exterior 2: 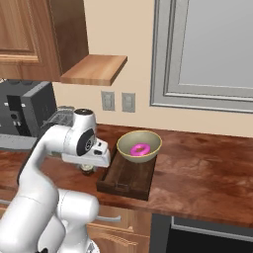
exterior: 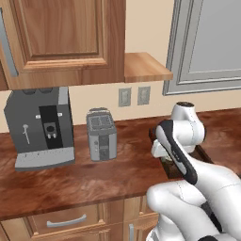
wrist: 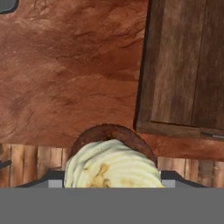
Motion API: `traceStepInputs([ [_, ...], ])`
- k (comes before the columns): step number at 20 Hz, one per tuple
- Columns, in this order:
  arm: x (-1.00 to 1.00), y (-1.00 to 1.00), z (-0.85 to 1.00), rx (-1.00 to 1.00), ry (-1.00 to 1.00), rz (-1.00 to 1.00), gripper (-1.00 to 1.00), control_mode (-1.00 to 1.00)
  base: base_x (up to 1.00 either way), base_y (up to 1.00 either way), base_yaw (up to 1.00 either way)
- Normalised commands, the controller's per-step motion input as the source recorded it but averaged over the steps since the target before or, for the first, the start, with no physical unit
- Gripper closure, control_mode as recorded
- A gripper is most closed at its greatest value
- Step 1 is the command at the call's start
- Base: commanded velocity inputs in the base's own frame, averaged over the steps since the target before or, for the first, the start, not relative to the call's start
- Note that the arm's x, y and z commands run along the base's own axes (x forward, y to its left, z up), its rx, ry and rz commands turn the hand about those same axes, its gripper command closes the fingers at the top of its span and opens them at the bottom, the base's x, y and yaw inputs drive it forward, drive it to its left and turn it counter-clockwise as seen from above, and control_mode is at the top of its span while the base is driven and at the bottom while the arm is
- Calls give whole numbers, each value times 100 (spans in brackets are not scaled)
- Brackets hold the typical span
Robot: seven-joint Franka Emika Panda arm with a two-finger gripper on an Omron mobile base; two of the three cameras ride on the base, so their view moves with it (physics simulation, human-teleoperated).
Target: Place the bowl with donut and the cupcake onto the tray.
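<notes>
One item left: bowl (exterior 2: pixel 140 146) with donut (exterior 2: pixel 139 149) sits on tray (exterior 2: pixel 127 176). Gripper (wrist: pixel 113 186) clamped on cupcake (wrist: pixel 113 164) beside the tray. Next: carry over, release.

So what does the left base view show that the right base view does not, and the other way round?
Left base view: the front of the toaster and the whole front of the coffee machine. Right base view: the bowl with the pink donut inside, at the far end of the tray. Shared: the tray, the reddish-brown counter, the two wall outlets and the white arm.
</notes>
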Motion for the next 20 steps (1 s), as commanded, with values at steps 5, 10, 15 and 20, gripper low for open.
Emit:
traceStepInputs([
  [5,42,-37,0,0,0,0,100,-100,0,0,0],
  [10,41,-38,0,0,0,0,100,-100,0,0,0],
  [15,29,-40,-1,0,0,0,100,-100,0,0,0],
  [20,9,-14,-18,0,0,0,100,-100,0,0,0],
])
